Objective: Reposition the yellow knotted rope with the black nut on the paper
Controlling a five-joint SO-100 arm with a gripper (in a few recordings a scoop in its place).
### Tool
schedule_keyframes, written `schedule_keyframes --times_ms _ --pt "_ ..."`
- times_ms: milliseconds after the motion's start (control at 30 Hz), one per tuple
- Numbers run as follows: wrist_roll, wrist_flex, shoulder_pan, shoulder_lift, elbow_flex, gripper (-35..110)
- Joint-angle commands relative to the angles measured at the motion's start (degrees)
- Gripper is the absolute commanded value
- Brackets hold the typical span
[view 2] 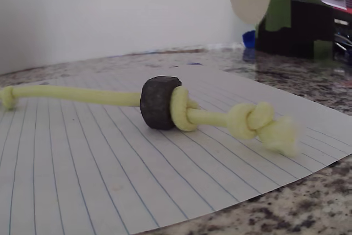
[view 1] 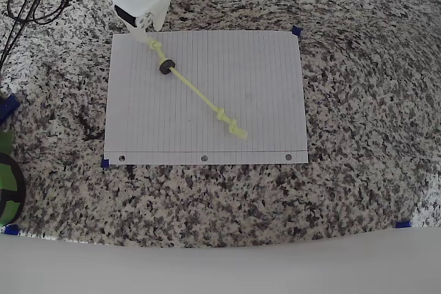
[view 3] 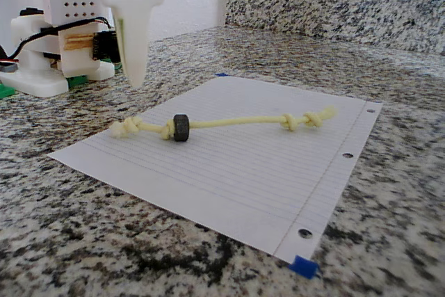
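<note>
The rope (view 2: 88, 95) looks like soft woven cord, matt, fraying fuzzy at its right end in the wrist view. The nut (view 2: 158, 103) is dull, slightly rough. Thin paper (view 3: 229, 165), matt and smooth. Speckled countertop (view 3: 389, 88) shows a polished sheen. The gripper (view 3: 132, 33) is smooth white plastic.

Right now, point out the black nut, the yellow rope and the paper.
black nut (view 3: 181, 127), fixed view, its outer rim.
yellow rope (view 1: 200, 95), overhead view, mid-length of the cord.
paper (view 1: 262, 67), overhead view, bare lined area.
</note>
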Motion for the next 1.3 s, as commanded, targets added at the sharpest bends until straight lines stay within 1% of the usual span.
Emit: schedule_keyframes --times_ms 0,700,1000,1267 --pt "0.2 -0.5 0.5 -1.8 -2.0 32" --pt "0.0 -9.3 1.1 -12.0 -1.8 32" --pt "0.0 -9.1 0.3 -14.1 -1.7 32" --pt "-0.3 -11.3 0.4 -14.5 -1.6 32"
